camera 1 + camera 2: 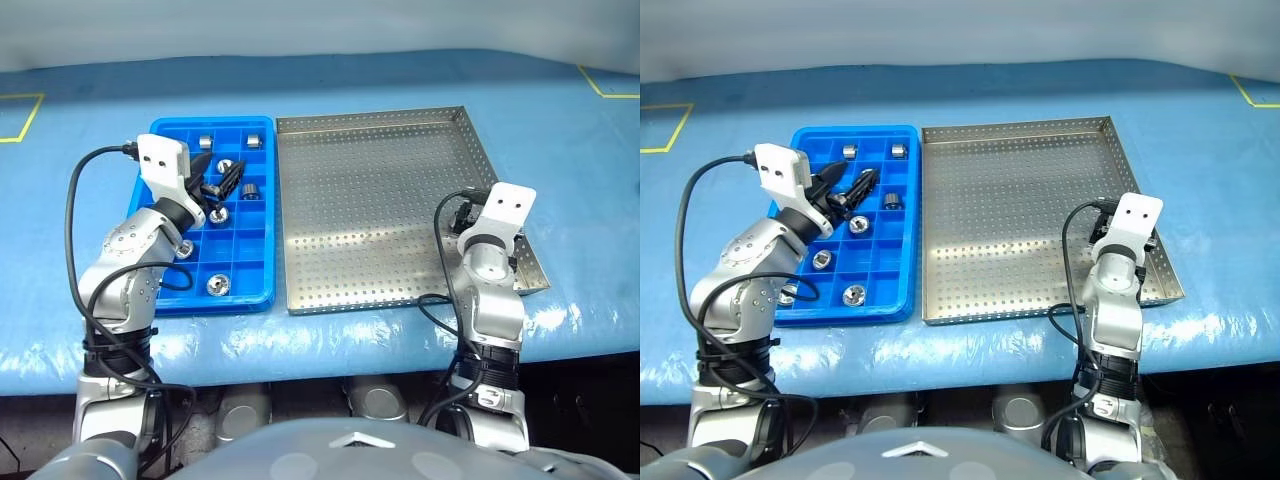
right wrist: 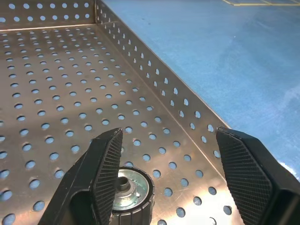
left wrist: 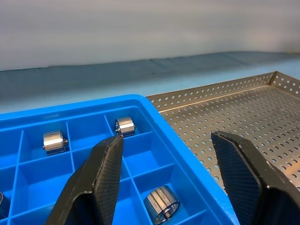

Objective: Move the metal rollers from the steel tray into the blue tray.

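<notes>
Shiny metal rollers [image 1: 853, 294] sit in the little square pockets of the blue tray [image 1: 902, 300], one to a pocket. One more roller [image 2: 126, 190] lies on the holed floor of the steel tray [image 1: 1020, 200], near its right rim, just by the left finger of the right pincer [image 2: 176, 173]. That pincer is spread wide and holds nothing. The left pincer [image 3: 166, 168] hangs over the blue tray, also spread wide and holding nothing. The two trays lie side by side on the blue surface [image 1: 1200, 150], the blue one on the left.
</notes>
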`<state>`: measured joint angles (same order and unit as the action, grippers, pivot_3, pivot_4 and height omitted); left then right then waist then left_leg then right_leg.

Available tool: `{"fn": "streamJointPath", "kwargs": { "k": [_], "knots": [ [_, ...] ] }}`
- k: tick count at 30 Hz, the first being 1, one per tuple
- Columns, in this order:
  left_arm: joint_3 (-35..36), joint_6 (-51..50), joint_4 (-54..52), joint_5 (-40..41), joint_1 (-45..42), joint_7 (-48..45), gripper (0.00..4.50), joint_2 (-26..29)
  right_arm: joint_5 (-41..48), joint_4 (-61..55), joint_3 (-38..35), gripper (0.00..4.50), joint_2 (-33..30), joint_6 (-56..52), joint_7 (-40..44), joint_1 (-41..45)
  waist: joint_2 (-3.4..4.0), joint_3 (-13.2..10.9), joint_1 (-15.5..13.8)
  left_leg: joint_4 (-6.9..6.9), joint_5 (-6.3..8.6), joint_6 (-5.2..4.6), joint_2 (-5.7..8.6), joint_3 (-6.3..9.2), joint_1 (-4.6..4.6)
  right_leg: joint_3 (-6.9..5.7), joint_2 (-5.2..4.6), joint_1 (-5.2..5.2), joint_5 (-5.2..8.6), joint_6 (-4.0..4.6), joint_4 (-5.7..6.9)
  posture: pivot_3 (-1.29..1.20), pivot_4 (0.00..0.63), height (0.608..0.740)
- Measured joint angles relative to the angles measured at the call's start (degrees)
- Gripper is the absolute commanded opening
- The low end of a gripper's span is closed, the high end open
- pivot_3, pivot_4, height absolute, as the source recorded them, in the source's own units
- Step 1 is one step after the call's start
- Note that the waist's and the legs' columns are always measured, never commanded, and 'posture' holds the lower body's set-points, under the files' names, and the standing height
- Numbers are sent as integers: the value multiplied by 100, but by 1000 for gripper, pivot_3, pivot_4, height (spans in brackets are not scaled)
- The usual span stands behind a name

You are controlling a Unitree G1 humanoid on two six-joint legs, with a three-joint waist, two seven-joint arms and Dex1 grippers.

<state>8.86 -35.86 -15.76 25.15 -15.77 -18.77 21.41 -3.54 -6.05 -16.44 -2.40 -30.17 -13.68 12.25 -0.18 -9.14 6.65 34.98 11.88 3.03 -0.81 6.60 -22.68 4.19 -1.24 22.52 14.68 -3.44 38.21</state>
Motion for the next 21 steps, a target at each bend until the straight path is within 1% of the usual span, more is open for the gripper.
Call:
{"fn": "streamJointPath", "kwargs": {
  "k": [6, 9, 13, 14, 17, 21],
  "knots": [
    [-44, -13, -1, -32, 39, 10, 3290, 0, 374, 468, -91, 3323, 38, 177, 128, 142, 0, 0, -5, 2, 0, 0, 0, 1, 3, 0, 1, -3, 0, 0, 0, -71, 150, 740],
    [-44, -17, -1, -35, 62, 23, 3290, 2, 455, 737, -103, 2726, 52, 218, 120, 150, 2, 0, -20, 1, 0, -1, 0, 1, 1, 1, 1, -2, 0, 0, 0, -68, 150, 740],
    [-44, -22, -3, -35, 66, 39, 3290, 9, 560, 763, -88, 1496, 41, 249, 128, 167, 2, -1, -40, 0, 1, -2, 0, 1, 0, 1, 1, -2, 0, 0, -2, -67, 150, 740],
    [-44, -24, -3, -35, 68, 39, 3290, 11, 554, 754, -53, 1321, 24, 243, 135, 167, 2, -1, -41, 0, 1, -2, 0, 1, 0, 1, 1, -2, 0, 0, -2, -68, 150, 740],
    [-53, -24, -4, -48, 80, 32, 3290, 26, 501, 469, 210, 1321, -21, 234, 278, 139, 9, -4, -28, 0, 1, -1, 0, 0, 0, 3, 2, 1, 2, -4, -1, -71, 150, 740],
    [-212, 24, -19, -160, 142, -153, 3290, 183, 499, -265, 836, 1321, -87, 228, 748, 167, 10, -5, -1, -4, 1, -1, -4, 1, 0, 3, 7, 2, 12, -20, 0, -72, 150, 740]
  ]
}}
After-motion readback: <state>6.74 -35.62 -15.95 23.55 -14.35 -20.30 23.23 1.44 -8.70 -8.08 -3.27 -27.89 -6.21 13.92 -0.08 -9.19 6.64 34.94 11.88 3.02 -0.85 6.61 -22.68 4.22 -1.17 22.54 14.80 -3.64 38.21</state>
